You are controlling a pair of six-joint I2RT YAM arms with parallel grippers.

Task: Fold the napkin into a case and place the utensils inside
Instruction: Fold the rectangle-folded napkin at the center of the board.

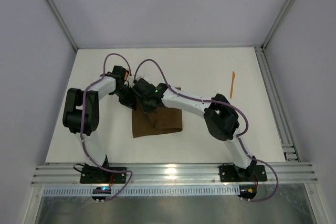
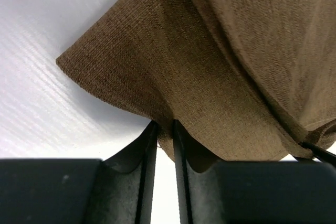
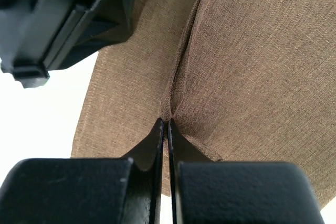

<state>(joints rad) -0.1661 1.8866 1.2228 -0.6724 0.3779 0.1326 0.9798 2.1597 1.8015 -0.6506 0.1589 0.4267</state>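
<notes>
The dark brown napkin lies partly folded at the table's middle, its far edge lifted. My left gripper is shut on the napkin's edge, pinching a fold of cloth between its fingertips. My right gripper is shut on the napkin close beside the left one, with cloth puckered at its tips. One thin orange utensil lies on the table at the far right, well away from both grippers. The second utensil is partly in view behind the left gripper.
The white table is bounded by an aluminium rail on the right and rails along the near edge. Grey walls stand behind and at both sides. The left gripper's body shows in the right wrist view.
</notes>
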